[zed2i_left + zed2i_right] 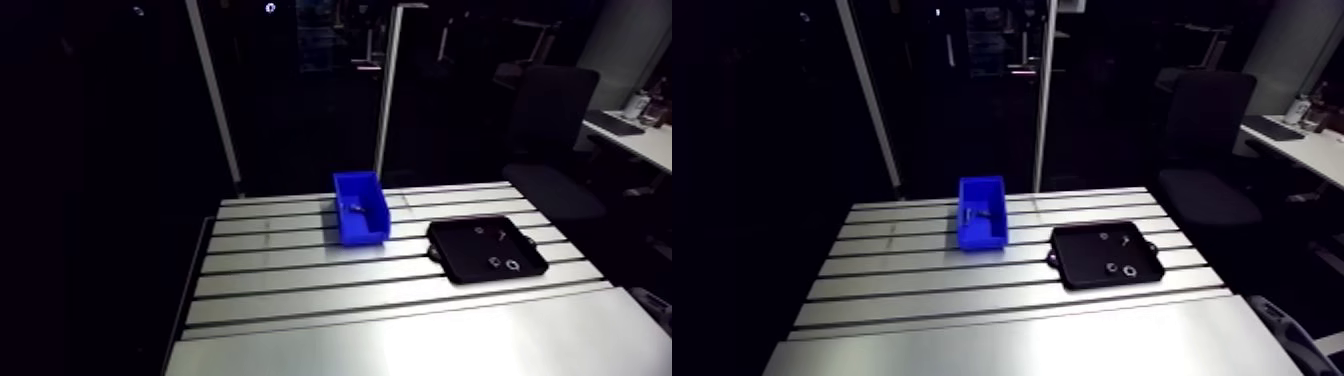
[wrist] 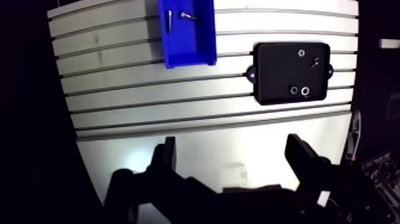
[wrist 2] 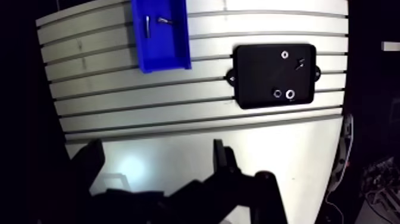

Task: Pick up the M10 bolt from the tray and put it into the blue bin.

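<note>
Arm view oblique, wrist overhead, same table (image 1: 400,330)

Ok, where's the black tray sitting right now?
In the arm view the black tray lies on the slotted table, just right of the blue bin, apart from it.

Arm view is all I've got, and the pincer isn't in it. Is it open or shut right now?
Observer: Open. In the wrist view the pincer has its fingers wide apart with nothing between them.
Operator: Where is it relative to the tray?
Observer: It is above the smooth front strip of the table; the tray lies ahead of it, well apart.
Operator: The blue bin shows me only a speck inside.
Observer: The blue bin holds two metal pieces: a long slim piece and a shorter piece beside it.
</note>
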Available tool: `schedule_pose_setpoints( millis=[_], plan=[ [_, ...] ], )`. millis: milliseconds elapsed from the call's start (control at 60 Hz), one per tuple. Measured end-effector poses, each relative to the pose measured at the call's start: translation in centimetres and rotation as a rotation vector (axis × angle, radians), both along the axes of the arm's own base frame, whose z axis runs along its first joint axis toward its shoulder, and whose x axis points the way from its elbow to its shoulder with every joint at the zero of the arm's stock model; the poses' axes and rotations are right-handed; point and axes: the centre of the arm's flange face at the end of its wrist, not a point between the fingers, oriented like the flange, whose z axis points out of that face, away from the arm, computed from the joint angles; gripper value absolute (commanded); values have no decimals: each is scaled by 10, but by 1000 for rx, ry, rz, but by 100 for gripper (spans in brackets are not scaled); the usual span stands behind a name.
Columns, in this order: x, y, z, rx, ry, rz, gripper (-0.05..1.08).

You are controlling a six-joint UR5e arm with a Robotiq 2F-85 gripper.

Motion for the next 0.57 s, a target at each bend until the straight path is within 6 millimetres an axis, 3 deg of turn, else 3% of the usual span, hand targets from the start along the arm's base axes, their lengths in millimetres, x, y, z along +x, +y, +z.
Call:
schedule_pose_setpoints(
  millis=[567],
  plan=[
    [8, -2, 3, -2, 4, 0, 0]
  ],
)
